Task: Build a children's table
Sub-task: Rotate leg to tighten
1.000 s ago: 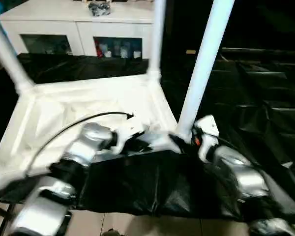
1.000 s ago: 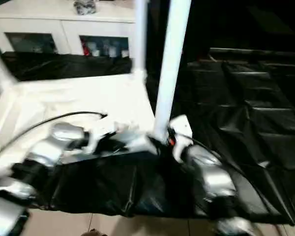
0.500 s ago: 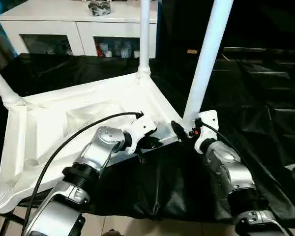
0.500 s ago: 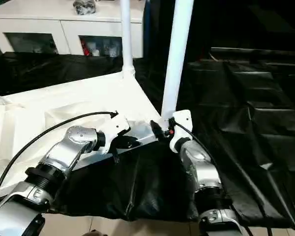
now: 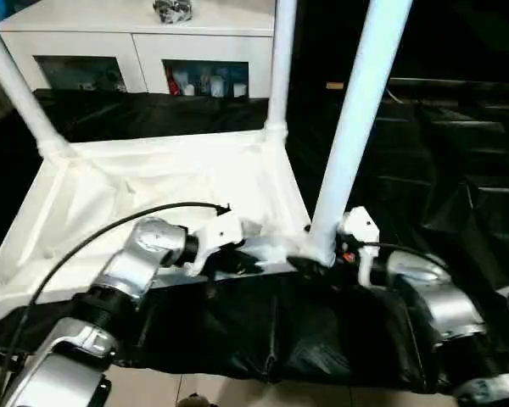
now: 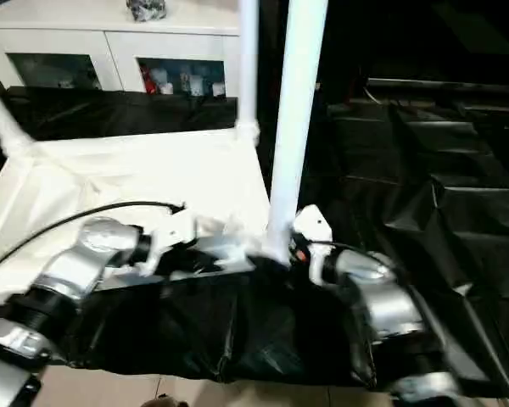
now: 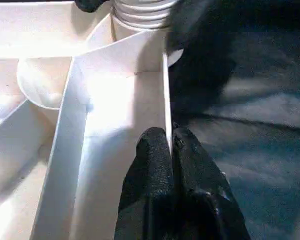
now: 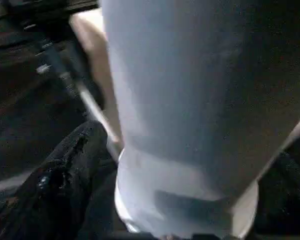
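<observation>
The children's table lies upside down, its white tabletop showing the ribbed underside. Three white legs stand in corner sockets: far left, far right and near right. My left gripper is shut on the tabletop's thin near rim; in the left wrist view both fingers pinch that wall just short of the near-right socket. My right gripper sits at the foot of the near-right leg. Its jaws are open on either side of the tube, with one finger a little off it.
A white cabinet with glass-fronted compartments stands behind the table. Crinkled black sheeting covers the work surface and hangs over its near edge, with pale floor below. A black cable arcs from my left arm over the tabletop.
The table swung and came back. My right forearm now lies lower and more sideways, and its jaws stand wider around the leg's foot. The left grip on the rim is unchanged.
</observation>
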